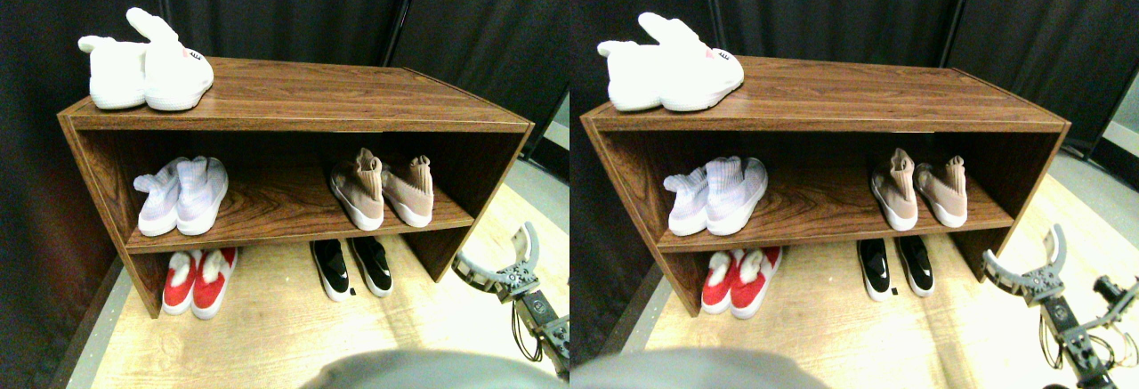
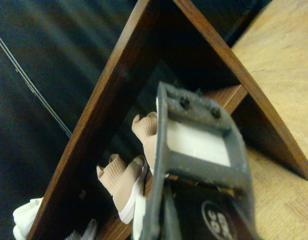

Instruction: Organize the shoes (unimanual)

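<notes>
Jaws are standing wide and empty; I'm holding the right gripper (image 1: 505, 260) off the rack's (image 1: 294, 122) near right corner. Tan shoes (image 1: 383, 191) are sitting paired on the middle shelf, black slip-ons (image 1: 352, 267) paired below. Everything's looking shelved; little seems left.

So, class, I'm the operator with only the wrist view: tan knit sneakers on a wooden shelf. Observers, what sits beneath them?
Observer: A pair of low black slip-ons with white marks stands on the floor under the wooden shoe rack, below the tan knit sneakers.
Operator: And my claw?
Observer: The claw is open and empty, right of the rack, touching nothing.
Operator: Anything else down there?
Observer: Red slippers with white fluffy lining, under the rack's left end.
</notes>
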You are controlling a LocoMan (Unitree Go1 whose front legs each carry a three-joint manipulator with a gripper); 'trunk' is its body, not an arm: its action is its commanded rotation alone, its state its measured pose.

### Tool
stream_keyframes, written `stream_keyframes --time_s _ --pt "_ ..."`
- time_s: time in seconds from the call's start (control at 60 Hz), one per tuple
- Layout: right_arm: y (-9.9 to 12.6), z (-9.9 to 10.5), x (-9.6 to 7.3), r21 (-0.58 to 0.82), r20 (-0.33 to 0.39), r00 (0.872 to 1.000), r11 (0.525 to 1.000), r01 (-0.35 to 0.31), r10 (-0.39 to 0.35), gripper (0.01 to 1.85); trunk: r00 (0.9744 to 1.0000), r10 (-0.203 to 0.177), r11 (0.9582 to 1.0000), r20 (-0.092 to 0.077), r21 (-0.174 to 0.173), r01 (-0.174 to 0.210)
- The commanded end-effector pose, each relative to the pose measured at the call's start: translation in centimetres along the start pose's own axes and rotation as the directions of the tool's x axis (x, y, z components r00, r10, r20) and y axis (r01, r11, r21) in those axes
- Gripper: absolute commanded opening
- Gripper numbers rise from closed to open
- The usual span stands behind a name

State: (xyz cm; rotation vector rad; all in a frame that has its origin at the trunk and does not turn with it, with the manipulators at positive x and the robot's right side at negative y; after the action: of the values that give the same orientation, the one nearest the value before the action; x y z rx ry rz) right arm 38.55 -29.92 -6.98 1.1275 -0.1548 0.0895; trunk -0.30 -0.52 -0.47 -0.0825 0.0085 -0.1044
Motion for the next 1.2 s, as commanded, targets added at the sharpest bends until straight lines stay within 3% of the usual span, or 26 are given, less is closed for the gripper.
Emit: stream_keyframes --time_s 0.017,0.217,0.3,0.383,0.433,0.533,0.567,0.767,1.133,1.2 --pt "0.7 1.1 -0.1 -0.057 0.081 0.996 0.998 -0.040 0.044 0.06 0.9999 0.002 0.9998 -0.012 -0.020 -0.002" --pt "0.9 3.1 0.2 -0.107 0.123 0.989 0.992 -0.071 0.084 0.06 0.9999 0.001 0.9999 -0.010 -0.012 -0.001" --pt "0.8 3.2 1.0 -0.095 0.100 0.991 0.992 -0.083 0.092 0.06 0.9999 0.003 0.9999 -0.011 -0.013 -0.003" --pt "0.4 3.4 2.4 -0.076 0.084 0.992 0.994 -0.083 0.089 0.06 0.9999 0.004 0.9999 -0.012 -0.015 -0.004" --pt "-0.2 3.5 3.8 -0.031 0.114 0.992 0.998 -0.053 0.056 0.06 0.9999 0.006 0.9999 -0.012 -0.016 -0.006" --pt "-1.0 3.7 5.9 -0.013 0.089 0.996 0.999 -0.032 0.033 0.06 0.9998 0.015 0.9997 -0.013 -0.020 -0.016" --pt "-1.6 3.6 7.1 -0.003 0.116 0.993 1.000 -0.005 0.005 0.06 0.9998 0.015 0.9997 -0.013 -0.020 -0.016" --pt "-4.3 3.8 10.4 0.064 0.108 0.991 0.996 0.069 -0.076 0.06 0.9993 0.036 0.9990 -0.009 -0.026 -0.036" --pt "-5.4 2.9 12.2 0.051 0.106 0.986 0.991 0.121 -0.126 0.06 0.9988 0.048 0.9984 -0.012 -0.030 -0.048" --pt "-5.2 2.4 12.6 0.060 0.092 0.987 0.990 0.124 -0.130 0.06 0.9975 0.070 0.9966 -0.006 -0.042 -0.071"
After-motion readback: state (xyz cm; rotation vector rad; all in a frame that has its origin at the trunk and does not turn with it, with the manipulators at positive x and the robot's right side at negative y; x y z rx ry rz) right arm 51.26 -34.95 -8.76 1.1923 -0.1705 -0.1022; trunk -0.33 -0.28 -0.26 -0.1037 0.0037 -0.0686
